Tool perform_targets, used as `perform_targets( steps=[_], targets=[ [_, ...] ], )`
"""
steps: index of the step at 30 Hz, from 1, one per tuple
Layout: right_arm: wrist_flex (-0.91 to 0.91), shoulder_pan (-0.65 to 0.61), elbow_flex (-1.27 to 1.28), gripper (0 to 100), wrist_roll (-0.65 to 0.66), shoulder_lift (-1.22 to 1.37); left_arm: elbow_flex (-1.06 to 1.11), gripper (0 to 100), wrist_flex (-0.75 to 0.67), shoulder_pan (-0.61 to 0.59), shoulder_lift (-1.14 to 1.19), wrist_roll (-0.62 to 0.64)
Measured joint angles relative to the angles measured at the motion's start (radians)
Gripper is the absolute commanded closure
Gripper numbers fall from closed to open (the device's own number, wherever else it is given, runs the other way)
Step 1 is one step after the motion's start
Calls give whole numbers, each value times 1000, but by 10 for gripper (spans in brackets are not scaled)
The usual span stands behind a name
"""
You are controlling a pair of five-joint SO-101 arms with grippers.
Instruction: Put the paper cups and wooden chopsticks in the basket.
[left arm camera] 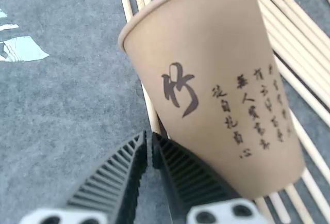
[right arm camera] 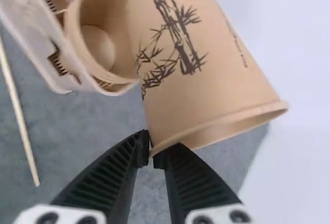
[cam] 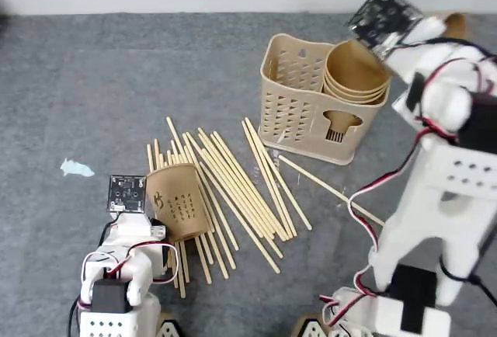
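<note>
One lying cup (left arm camera: 216, 79) is resting on the chopsticks (cam: 233, 185) at seven o'clock, the left gripper (left arm camera: 149, 154) sitting nearly closed beside it. At one o'clock the basket (cam: 295, 112) is holding stacked cups (cam: 353, 69), and the right gripper (right arm camera: 150, 154) is pinching a bamboo cup (right arm camera: 201, 64) by its rim nearby.

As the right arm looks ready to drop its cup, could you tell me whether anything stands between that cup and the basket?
Nothing lies between them. The cup pinched by its rim in the right gripper hangs beside the basket. A stack of nested cups already fills the basket's nearer end, so it probably must nest there.
</note>
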Motion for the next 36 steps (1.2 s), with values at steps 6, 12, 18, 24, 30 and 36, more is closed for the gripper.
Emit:
perform_targets(
  steps=[6, 12, 18, 24, 30, 36],
  targets=[
    [0, 2, 17, 990, 83, 32, 0, 986, 0, 0, 0, 0],
    [0, 2, 18, 887, 180, 32, 0, 986, 0, 0, 0, 0],
    [0, 43, 18, 772, 189, 32, 0, 986, 0, 0, 0, 0],
    [-9, 57, -34, 818, 189, 34, 0, 986, 0, 0, 0, 0],
    [-51, 26, -49, 959, 129, 32, 0, 986, 0, 0, 0, 0],
    [-40, -86, -49, 974, -169, 32, 0, 986, 0, 0, 0, 0]
  ],
)
